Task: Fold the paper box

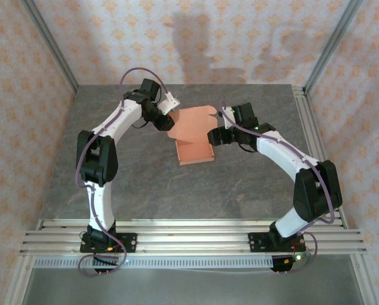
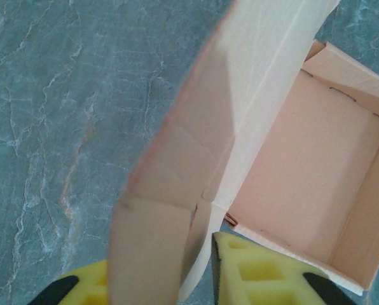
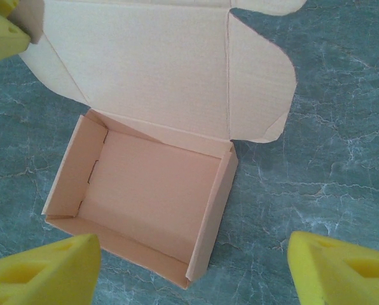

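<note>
Obs: paper box mid-table, tray walls up, lid open toward the far side, side flaps unfolded. Step: closing the lid. My left gripper straddles the lid's left flap, jaws narrow; cannot tell if they pinch it. My right gripper hovers just right of the tray, jaws wide apart, empty. Next, I judge: firm hold, fold flap inward, swing lid down
</note>
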`<act>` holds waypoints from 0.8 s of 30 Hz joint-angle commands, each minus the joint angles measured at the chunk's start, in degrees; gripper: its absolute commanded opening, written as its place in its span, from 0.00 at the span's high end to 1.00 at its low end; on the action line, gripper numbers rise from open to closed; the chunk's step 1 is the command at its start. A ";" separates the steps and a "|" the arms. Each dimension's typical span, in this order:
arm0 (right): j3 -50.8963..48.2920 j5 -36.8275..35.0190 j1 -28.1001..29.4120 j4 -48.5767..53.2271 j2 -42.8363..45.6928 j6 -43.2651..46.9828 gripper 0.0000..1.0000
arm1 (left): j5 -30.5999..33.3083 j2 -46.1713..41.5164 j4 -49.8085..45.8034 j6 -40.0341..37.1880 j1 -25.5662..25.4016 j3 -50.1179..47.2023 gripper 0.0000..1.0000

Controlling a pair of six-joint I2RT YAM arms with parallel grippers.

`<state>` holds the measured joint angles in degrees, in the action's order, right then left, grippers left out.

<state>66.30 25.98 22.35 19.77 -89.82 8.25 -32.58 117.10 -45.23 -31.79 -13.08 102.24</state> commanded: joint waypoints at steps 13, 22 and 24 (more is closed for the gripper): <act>0.90 0.14 -0.10 1.30 0.09 1.24 0.23 | -1.87 1.46 -4.49 -2.31 0.34 3.30 0.84; 1.19 0.17 -0.09 1.15 -0.44 1.15 0.23 | -1.17 0.60 -5.98 -3.20 0.40 3.17 0.83; 1.20 0.26 -0.08 1.08 -0.42 1.11 0.23 | -1.33 0.42 -6.22 -3.36 0.42 3.18 0.83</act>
<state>66.32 25.98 22.35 20.21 -89.84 8.47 -33.89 117.54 -48.86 -33.58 -13.08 103.46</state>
